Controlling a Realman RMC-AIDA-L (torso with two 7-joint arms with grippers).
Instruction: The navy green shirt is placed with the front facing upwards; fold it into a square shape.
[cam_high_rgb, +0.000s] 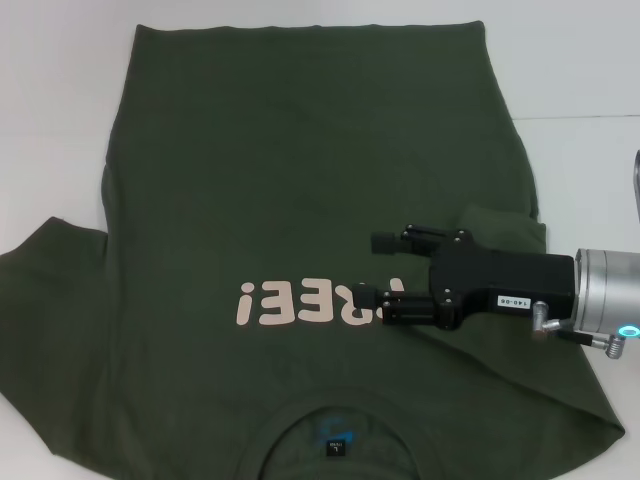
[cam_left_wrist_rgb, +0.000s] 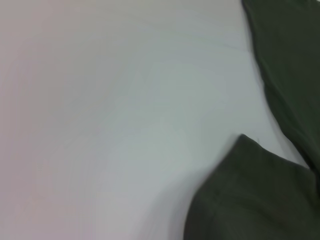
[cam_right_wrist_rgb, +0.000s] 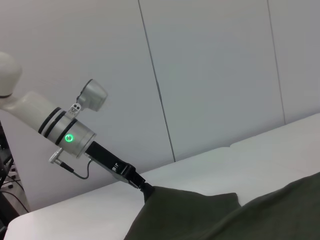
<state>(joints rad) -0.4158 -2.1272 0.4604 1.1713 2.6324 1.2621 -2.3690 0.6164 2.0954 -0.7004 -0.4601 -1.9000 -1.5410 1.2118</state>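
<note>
The navy green shirt lies spread on the white table, front side up, with the pale pink print reading upside down from the head camera and the collar with its small black label nearest to the robot. The sleeve on the robot's left side is held up at its end by the left gripper and points outward (the one on the right side seems folded over onto the body, under the arm).

The right gripper reaches in from the right side and is low over the chest of the shirt, beside the end of the print. Its two black fingers stand apart, with nothing between them.

The left gripper appears in the right wrist view, at the edge of the raised sleeve; its fingers are clamped on the cloth.
</note>
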